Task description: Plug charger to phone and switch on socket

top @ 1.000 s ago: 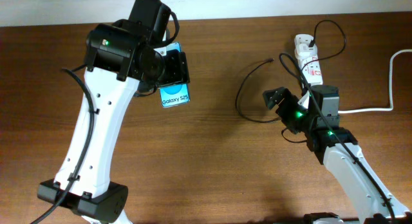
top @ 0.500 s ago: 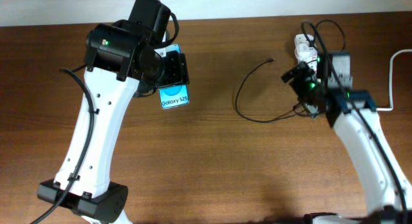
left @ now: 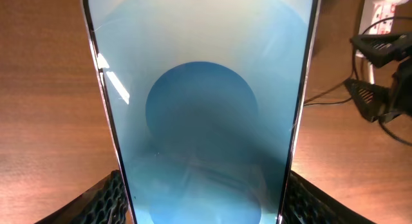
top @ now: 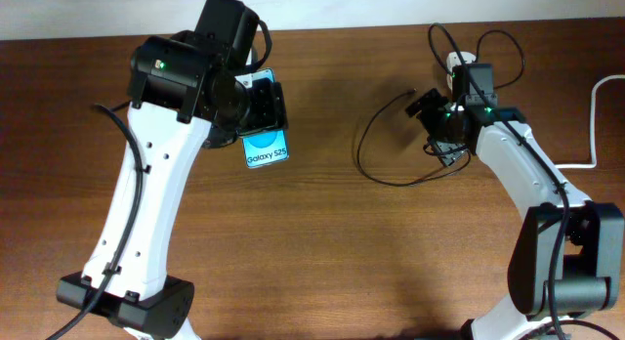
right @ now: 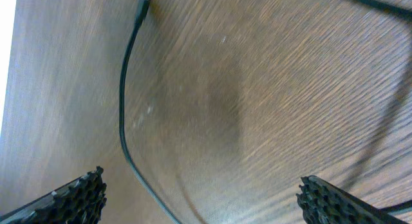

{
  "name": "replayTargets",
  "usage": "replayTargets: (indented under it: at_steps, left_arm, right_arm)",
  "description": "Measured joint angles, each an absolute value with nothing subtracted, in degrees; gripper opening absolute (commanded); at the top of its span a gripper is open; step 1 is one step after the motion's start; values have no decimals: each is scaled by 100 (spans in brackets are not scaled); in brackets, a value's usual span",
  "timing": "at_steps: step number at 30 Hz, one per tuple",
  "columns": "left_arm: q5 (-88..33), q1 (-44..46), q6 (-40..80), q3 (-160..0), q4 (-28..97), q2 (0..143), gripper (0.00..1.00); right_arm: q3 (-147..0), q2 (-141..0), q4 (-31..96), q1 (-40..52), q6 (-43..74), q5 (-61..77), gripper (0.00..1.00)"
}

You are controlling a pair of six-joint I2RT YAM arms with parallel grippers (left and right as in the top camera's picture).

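Charger cable lies loose on the desk, well apart from the phone. Since a second ago the right arm has moved a short way toward the far side of the desk. The right claw now hangs over the cable's loop, just beside its small tip. That claw is spread wide and grips nothing. In the right wrist view the cable runs between its two fingers, nearer the left one and touching neither. The left claw has not shifted. It is clamped on the long sides of the phone, whose screen faces up.
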State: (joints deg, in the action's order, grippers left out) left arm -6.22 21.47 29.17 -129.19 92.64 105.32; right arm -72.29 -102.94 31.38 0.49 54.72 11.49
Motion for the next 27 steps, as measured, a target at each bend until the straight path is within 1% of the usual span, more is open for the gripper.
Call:
replayTargets:
  at_steps: [1,4,7,11,13,15,16,19,20,22,25,27]
  left_arm:
    - [-731,2147,3068,-12919,9260,10532,19]
    - [-1175,2147,3612,-12919,9220,10532,20]
    - [-1780,2147,4209,-12919,9063,10532,20]
    - [-2432,2143,4641,-12919,8770,10532,20]
    - [-2622,2143,4818,-12919,8718,10532,20]
    - [-2670,2143,5065,-12919,8715,10532,20]
    - [-2685,2143,5155,-12919,8687,10532,21]
    - [-2746,2143,5520,-12919,8624,10532,20]
    - [-2805,2143,5642,-12919,8608,10532,20]
    - [-2969,2143,5815,-12919,8606,10532,21]
    - [-3050,2143,5861,-12919,8613,10532,21]
    - [-3094,2143,5885,-12919,8626,10532,20]
  right_arm:
    - [-7229,-10294,3175,49,5360,1308,98]
    - [-7244,-9891,3909,49,4766,1538,98]
    - [-7260,-8842,4772,49,4230,1573,98]
    - [-7266,-7607,5732,49,3874,1494,98]
    - [-7264,-6864,6305,49,3717,1492,98]
    - [-7264,-6222,6604,49,3540,1653,98]
    - [-7266,-5996,6608,49,3430,1772,99]
    - [-7264,-5389,6663,51,3225,1968,98]
    - [-7266,-5170,6897,51,3140,2027,98]
    - [-7266,-5094,7052,51,2943,2281,98]
    - [-7255,-5120,6425,51,2005,3247,98]
    - [-7253,-5120,5970,51,1728,3640,98]
